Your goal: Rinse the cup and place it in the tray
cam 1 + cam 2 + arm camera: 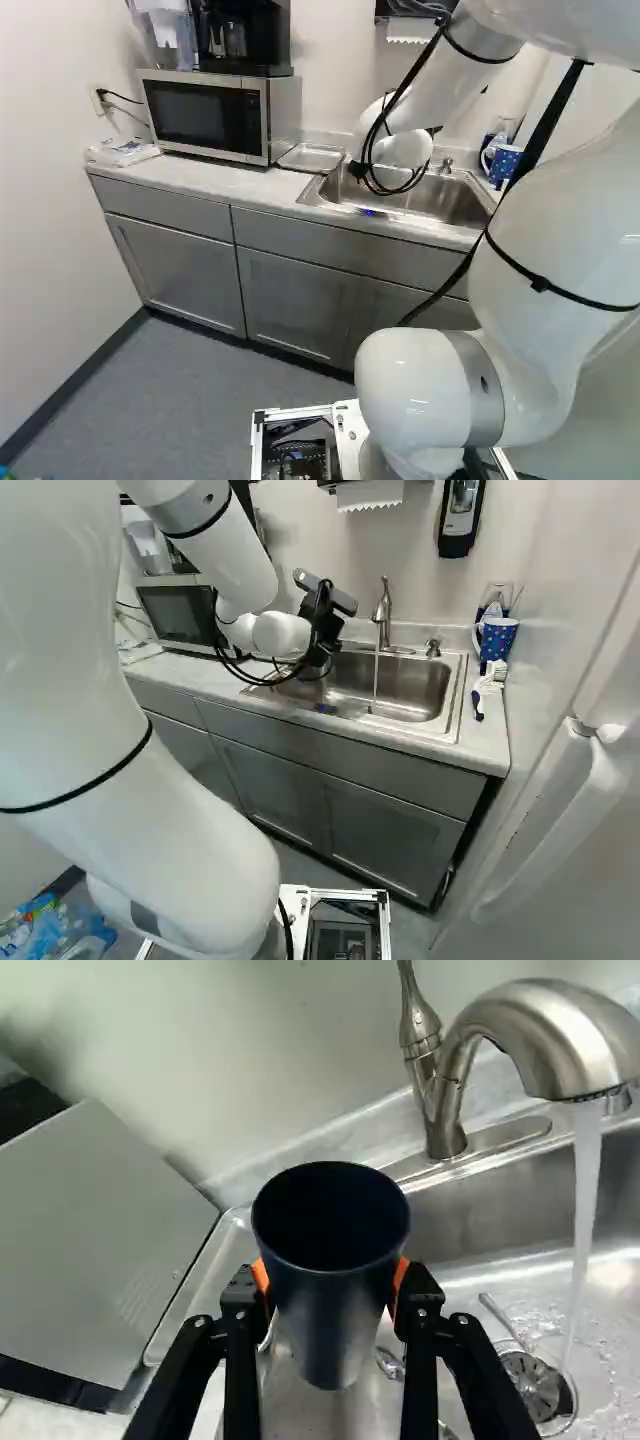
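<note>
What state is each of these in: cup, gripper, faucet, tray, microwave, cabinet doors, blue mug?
cup: held, clear of the water
gripper: shut on the cup
faucet: running
tray: lying on the counter by the sink, cup not yet in it
microwave: door closed
cabinet doors: closed
blue mug: upright

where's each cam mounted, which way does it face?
Left base: on the base, behind the arm to its left, looking ahead and a little down at the microwave and sink; arm fills the right side.
Right base: behind the arm to its right, facing likewise; arm at left, running faucet unobstructed.
Wrist: on the wrist, looking along the gripper past the held cup toward sink and faucet; both fingers show.
Shared: microwave, sink, arm in both base views; running faucet in right base and wrist.
</note>
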Controlling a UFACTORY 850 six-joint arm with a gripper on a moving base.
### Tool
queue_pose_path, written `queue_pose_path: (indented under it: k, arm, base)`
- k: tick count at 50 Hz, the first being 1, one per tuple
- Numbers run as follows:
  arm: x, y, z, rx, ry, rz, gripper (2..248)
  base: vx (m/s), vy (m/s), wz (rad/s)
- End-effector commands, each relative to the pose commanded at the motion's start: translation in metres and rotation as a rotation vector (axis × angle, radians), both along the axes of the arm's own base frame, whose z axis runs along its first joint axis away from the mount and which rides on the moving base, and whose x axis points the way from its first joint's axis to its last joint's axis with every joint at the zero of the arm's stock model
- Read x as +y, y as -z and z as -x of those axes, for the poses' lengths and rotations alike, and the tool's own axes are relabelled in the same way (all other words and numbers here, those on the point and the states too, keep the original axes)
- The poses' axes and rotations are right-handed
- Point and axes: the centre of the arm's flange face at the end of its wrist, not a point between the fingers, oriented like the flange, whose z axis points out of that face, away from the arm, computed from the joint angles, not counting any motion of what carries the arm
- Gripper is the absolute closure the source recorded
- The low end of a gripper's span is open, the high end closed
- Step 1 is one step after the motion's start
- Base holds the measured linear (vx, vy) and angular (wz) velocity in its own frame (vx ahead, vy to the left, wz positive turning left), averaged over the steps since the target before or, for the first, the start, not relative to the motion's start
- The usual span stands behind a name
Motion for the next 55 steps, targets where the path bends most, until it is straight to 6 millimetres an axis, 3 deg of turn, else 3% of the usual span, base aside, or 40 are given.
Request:
queue_pose_path:
  k: [39,55]
  arm:
    - [0.0,0.0,0.0,0.057,-0.123,0.387,124]
    - [0.0,0.0,0.0,0.057,-0.123,0.387,124]
  base:
    - [0.0,0.0,0.0]
    - [0.0,0.0,0.0]
